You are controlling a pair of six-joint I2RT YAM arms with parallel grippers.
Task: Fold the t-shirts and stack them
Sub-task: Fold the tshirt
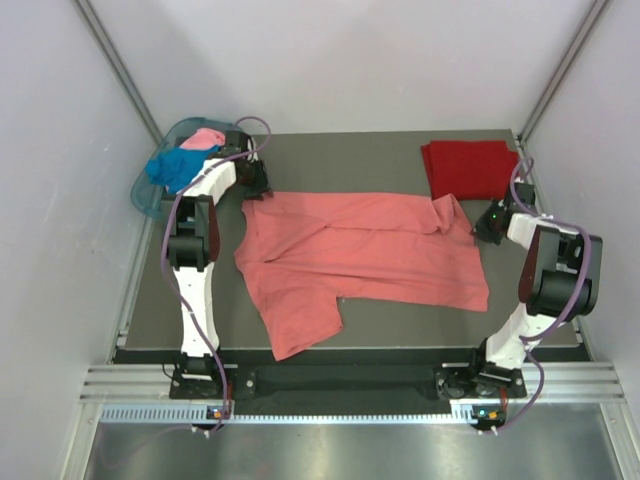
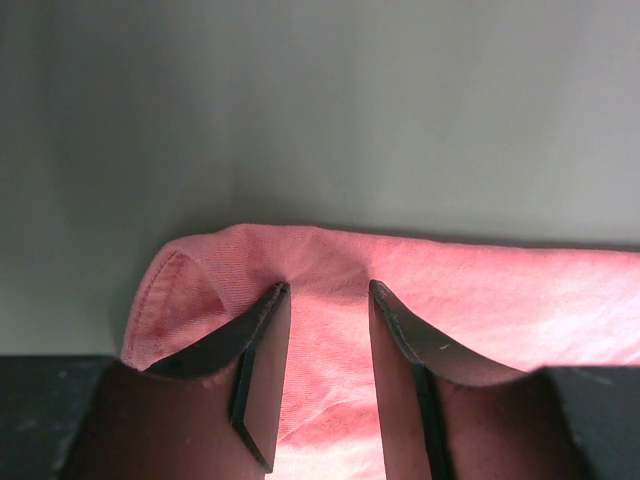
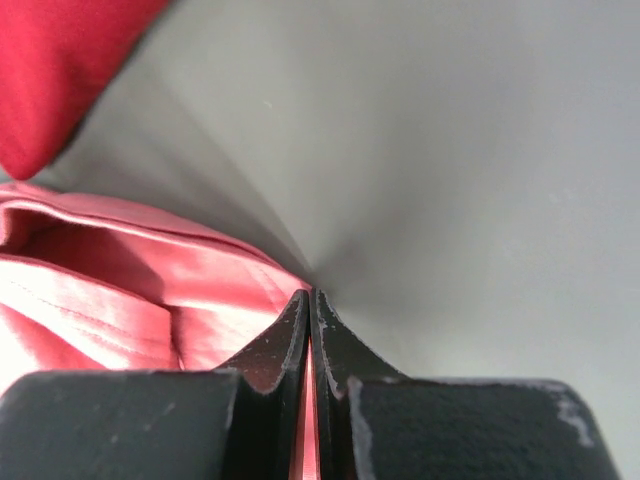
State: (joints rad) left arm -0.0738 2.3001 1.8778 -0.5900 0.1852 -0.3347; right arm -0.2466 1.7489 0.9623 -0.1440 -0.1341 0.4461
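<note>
A salmon-coral t-shirt [image 1: 360,250] lies spread across the dark table [image 1: 340,150]. My left gripper [image 1: 252,190] sits at its far left corner, open, its fingers straddling a rounded fold of the fabric [image 2: 480,300]; in the left wrist view the gripper [image 2: 325,288] has cloth under and between its tips. My right gripper [image 1: 480,228] is at the shirt's far right corner. In the right wrist view this gripper [image 3: 310,293] is shut, with a thin strip of the salmon-coral t-shirt [image 3: 120,290] pinched between its jaws. A folded dark red t-shirt [image 1: 468,168] lies at the back right and shows again [image 3: 60,60] just beyond the held corner.
A translucent teal basket [image 1: 150,200] stands off the table's back left corner, holding a bright blue t-shirt [image 1: 172,166] and a light pink t-shirt [image 1: 205,138]. White walls close in the left, right and back sides.
</note>
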